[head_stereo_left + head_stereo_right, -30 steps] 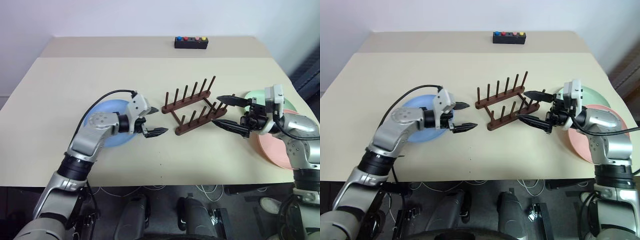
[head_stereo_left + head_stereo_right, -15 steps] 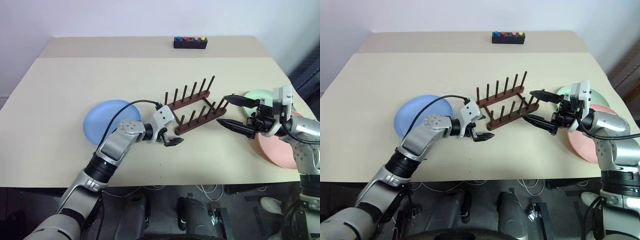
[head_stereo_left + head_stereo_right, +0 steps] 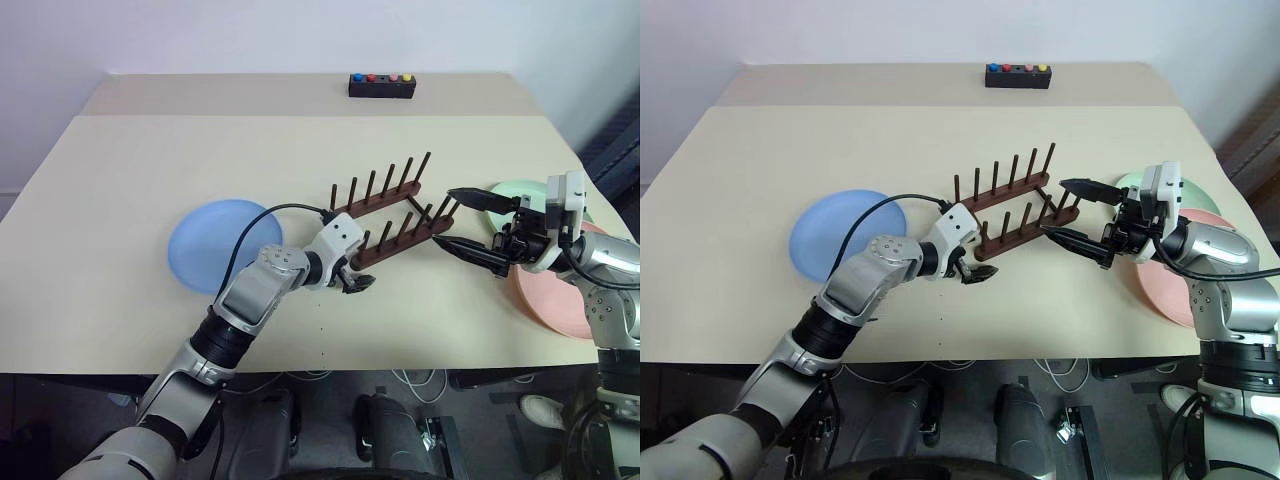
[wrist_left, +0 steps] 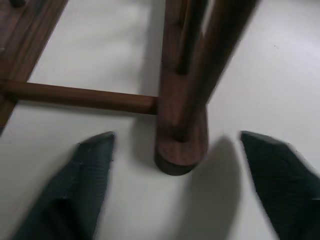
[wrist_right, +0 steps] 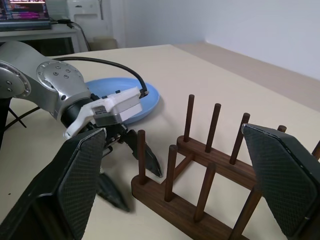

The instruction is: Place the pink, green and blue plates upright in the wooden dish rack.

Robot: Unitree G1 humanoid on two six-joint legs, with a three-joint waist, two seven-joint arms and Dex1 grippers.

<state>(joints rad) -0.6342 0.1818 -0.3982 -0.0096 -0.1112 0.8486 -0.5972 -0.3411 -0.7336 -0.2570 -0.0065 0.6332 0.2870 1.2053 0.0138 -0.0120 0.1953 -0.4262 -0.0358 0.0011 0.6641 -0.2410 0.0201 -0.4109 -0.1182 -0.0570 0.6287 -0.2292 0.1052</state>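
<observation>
"What is at the far end of the big tan table [image 3: 150, 170]?"

"A small black box [image 3: 381, 86] with little buttons on top: red, blue, yellow and pink. Behind it is a plain white wall [image 3: 250, 35]."

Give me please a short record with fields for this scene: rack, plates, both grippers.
rack: dark-brown wooden dish rack with upright pegs, holding no plates
blue plate: round light-blue plate flat on beige table
green plate: mint-green plate flat
pink plate: salmon-pink plate flat
left gripper: jaws apart around the rack's near end
right gripper: jaws open, holding nothing
</observation>
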